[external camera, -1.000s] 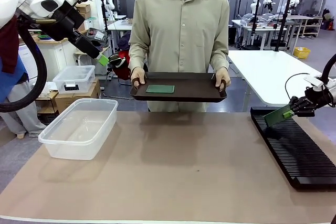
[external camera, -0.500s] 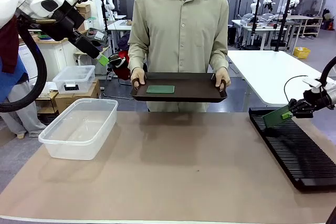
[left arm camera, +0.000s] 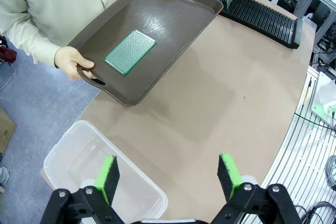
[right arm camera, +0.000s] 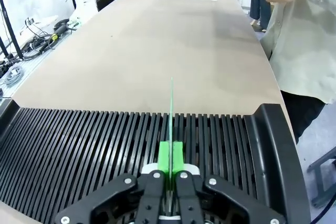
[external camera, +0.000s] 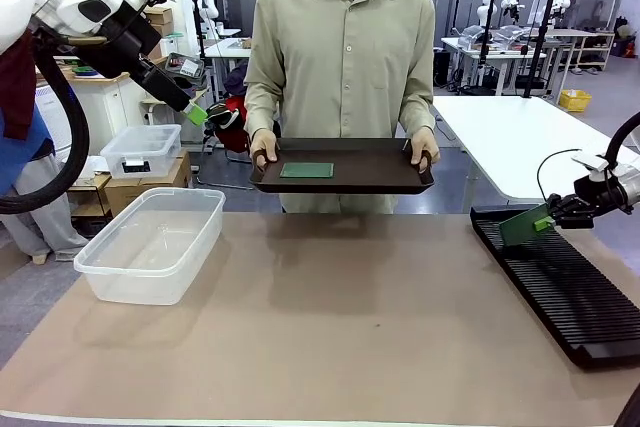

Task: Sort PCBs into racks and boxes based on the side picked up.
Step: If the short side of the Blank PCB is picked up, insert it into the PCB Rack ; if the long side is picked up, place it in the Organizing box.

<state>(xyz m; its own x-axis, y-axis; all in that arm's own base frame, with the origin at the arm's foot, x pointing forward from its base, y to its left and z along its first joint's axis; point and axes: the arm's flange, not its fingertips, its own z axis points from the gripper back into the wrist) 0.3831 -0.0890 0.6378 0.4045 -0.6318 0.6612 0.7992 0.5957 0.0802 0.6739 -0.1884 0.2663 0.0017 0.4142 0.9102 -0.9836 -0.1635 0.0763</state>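
Observation:
One green PCB [external camera: 306, 170] lies flat on a dark brown tray [external camera: 380, 172] that a person holds over the table's far edge; the left wrist view shows this board [left arm camera: 130, 52] too. My right gripper [external camera: 553, 213] is shut on a second PCB [external camera: 526, 224], held tilted over the far end of the black slotted rack [external camera: 560, 282]. In the right wrist view that board [right arm camera: 171, 114] stands edge-on above the rack's slots [right arm camera: 94, 145]. My left gripper [external camera: 197, 113] hangs open and high at the left, above the clear tub [external camera: 152, 242], with its green pads [left arm camera: 108, 176] apart.
A smaller lidded clear box [external camera: 142, 150] sits on cartons behind the tub. The person's hands [external camera: 262, 154] grip both tray handles. A white table [external camera: 510, 137] stands behind the rack. Brown tabletop [external camera: 350, 317] lies open between tub and rack.
My right gripper has drifted slightly down and toward the rack's far end with the board. The rack has shifted a little. The left arm and tray stay put.

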